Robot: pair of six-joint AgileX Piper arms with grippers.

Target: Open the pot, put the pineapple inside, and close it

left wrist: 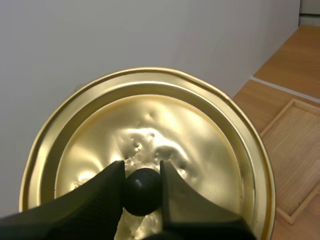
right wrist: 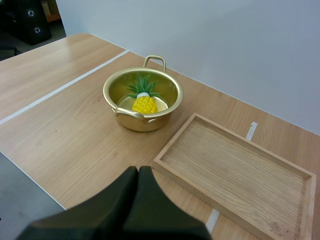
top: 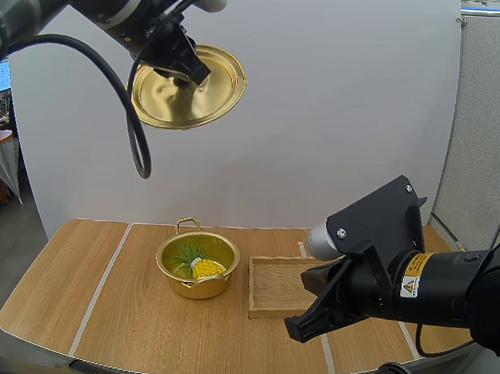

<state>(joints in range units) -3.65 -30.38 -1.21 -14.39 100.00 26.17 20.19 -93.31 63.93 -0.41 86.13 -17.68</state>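
The pot (top: pixel 198 288) stands open near the middle of the bench (top: pixel 76 295), closer to the back edge than the front. It is a shiny gold pan with two looped handles, one toward the back edge and one toward the front. The pineapple (right wrist: pixel 145 104) lies inside it on the bottom, a small toy with a bumpy yellow body and a spray of green leaves pointing toward the back handle.

Just beside the pot, toward the bench's right edge and not touching it, a shallow wooden tray (right wrist: pixel 240 170) lies flat.

The lid (left wrist: pixel 165 125) hangs high above the bench, over its left half and tilted. It is a gold disc with a raised rim and a dented, wavy middle. The left tool (left wrist: pixel 142 167) pinches the lid's round black knob (left wrist: pixel 142 192) between its two fingertips.

The right tool (right wrist: pixel 137 171) hovers above the bench's front edge near the tray's front corner, its fingers pressed together into one dark wedge, gripping nothing.
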